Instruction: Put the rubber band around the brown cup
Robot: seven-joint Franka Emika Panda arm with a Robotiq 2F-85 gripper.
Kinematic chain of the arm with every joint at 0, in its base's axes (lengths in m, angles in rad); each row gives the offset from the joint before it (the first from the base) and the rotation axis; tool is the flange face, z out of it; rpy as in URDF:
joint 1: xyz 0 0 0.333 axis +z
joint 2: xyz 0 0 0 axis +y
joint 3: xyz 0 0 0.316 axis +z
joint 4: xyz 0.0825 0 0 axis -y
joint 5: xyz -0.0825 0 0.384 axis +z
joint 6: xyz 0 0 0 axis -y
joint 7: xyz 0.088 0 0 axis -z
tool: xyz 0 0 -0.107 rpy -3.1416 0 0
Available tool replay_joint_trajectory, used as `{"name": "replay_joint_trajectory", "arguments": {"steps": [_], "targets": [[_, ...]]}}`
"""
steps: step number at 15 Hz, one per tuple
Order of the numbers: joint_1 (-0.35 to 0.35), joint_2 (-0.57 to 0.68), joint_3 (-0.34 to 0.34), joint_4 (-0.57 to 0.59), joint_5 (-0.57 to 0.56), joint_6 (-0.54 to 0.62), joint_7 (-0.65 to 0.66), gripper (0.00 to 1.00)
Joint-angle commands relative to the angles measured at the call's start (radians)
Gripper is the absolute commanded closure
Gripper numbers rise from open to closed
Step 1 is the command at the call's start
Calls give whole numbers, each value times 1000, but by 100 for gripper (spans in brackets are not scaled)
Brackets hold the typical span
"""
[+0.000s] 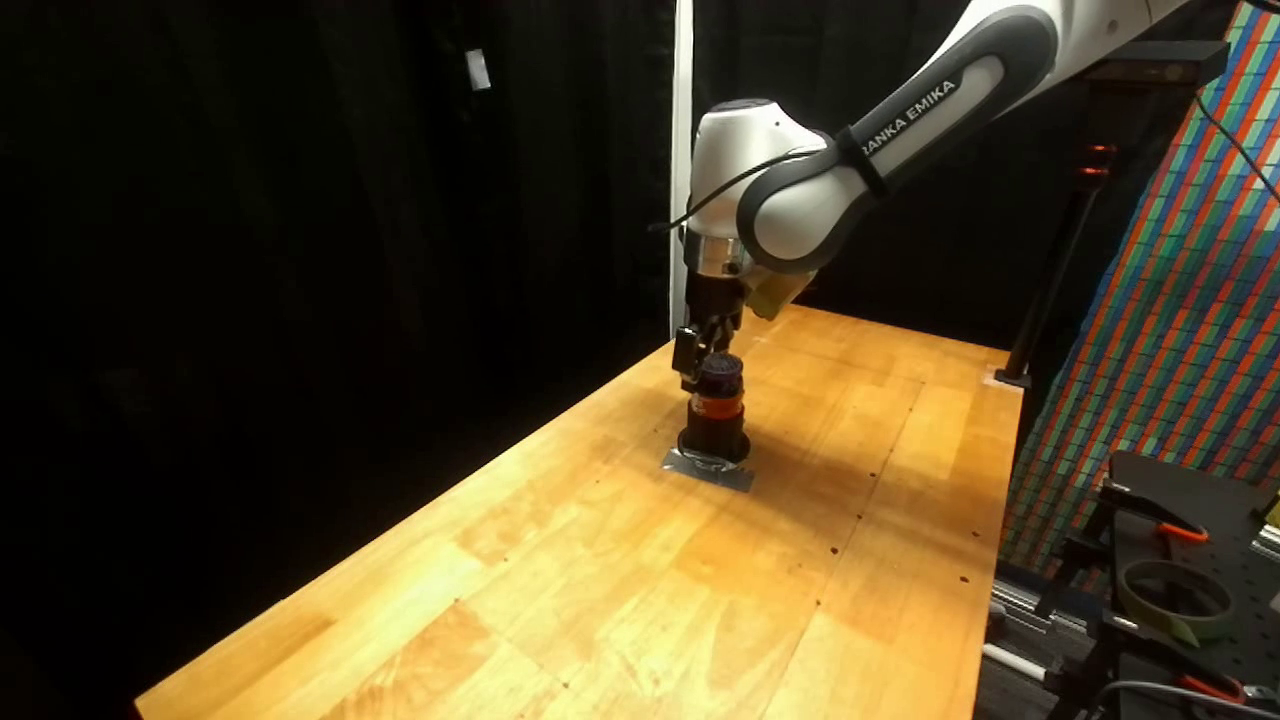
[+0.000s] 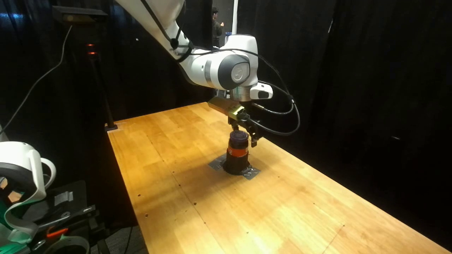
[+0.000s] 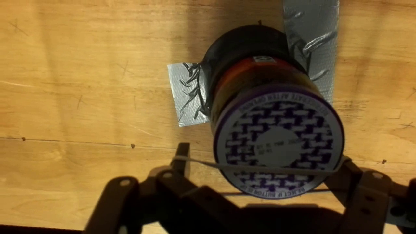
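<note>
The brown cup (image 1: pixel 718 408) (image 2: pixel 238 152) is a short dark cylinder with a reddish-orange middle band. It stands upright on the table, and its patterned purple and white top (image 3: pixel 279 130) fills the middle of the wrist view. My gripper (image 3: pixel 265 161) is open, its fingers spread on either side of the top; it also shows in both exterior views (image 1: pixel 707 365) (image 2: pixel 244 137). The pale rubber band (image 3: pixel 253 168) is stretched between both fingers, and one strand crosses over the top. A thin dark line passes behind the top; I cannot tell whether it is the band's other strand.
Grey tape (image 1: pixel 735 478) (image 2: pixel 251 172) (image 3: pixel 189 94) fixes the cup's base to the wooden table (image 1: pixel 620 600). A dark post (image 1: pixel 1040 290) (image 2: pixel 102 95) stands at a far table corner. A cart (image 1: pixel 1200 490) with a tape roll (image 1: pixel 1175 600) stands beside the table.
</note>
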Motion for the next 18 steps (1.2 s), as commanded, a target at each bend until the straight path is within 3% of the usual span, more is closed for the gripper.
{"name": "replay_joint_trajectory", "arguments": {"steps": [1,8,18], "targets": [[-6,-5,-5,-18,18,22,-31,0],[-72,-77,43,-118,140,-58,-145,0],[-151,-181,83,-267,291,-59,-296,0]]}}
